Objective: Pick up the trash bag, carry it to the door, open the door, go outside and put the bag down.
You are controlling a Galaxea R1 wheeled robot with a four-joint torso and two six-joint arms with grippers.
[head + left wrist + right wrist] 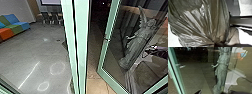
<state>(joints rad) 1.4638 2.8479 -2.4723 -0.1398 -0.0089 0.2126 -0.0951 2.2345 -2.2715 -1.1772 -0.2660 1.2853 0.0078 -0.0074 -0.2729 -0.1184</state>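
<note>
In the left wrist view the dark, shiny trash bag [196, 21] shows large, its folds drawn together at a neck, where my left gripper [216, 43] is shut on it. The glass door [120, 57] with its pale green frame stands ajar in the head view, a strip of paving between its edge and the green post. Its handle [107, 39] sits on the near edge. Through the right wrist camera come the door frame [175, 73], a handle [182, 66] and a dark tip of my right gripper [198, 92] close to the glass.
A grey winged statue [140, 37] shows through the door glass. The green post [81, 50] rises close in front. Left of it lie grey floor [37, 55] and a coloured sofa [12, 25]; tan paving [96, 86] lies at the doorway.
</note>
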